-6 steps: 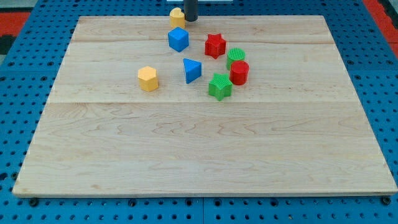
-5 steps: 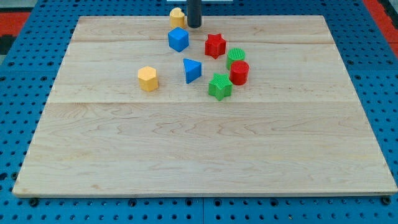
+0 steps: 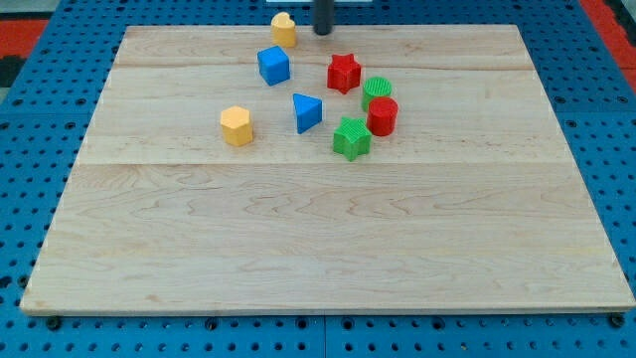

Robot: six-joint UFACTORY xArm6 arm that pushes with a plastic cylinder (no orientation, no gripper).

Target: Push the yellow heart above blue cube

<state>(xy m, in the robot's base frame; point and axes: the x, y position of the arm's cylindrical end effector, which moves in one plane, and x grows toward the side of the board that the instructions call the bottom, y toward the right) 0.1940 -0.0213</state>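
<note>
My tip (image 3: 323,32) stands at the far edge of the board (image 3: 298,249), just right of the yellow heart (image 3: 284,29), not touching it. The heart sits just beyond the blue cube (image 3: 273,65), slightly to its right; I carry no gripper, only the rod.

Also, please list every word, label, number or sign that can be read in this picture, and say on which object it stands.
None: no readable text, number or sign shows on the wooden board, on the blocks, such as the yellow heart and the blue cube, on my tip, or on the blue pegboard.
</note>
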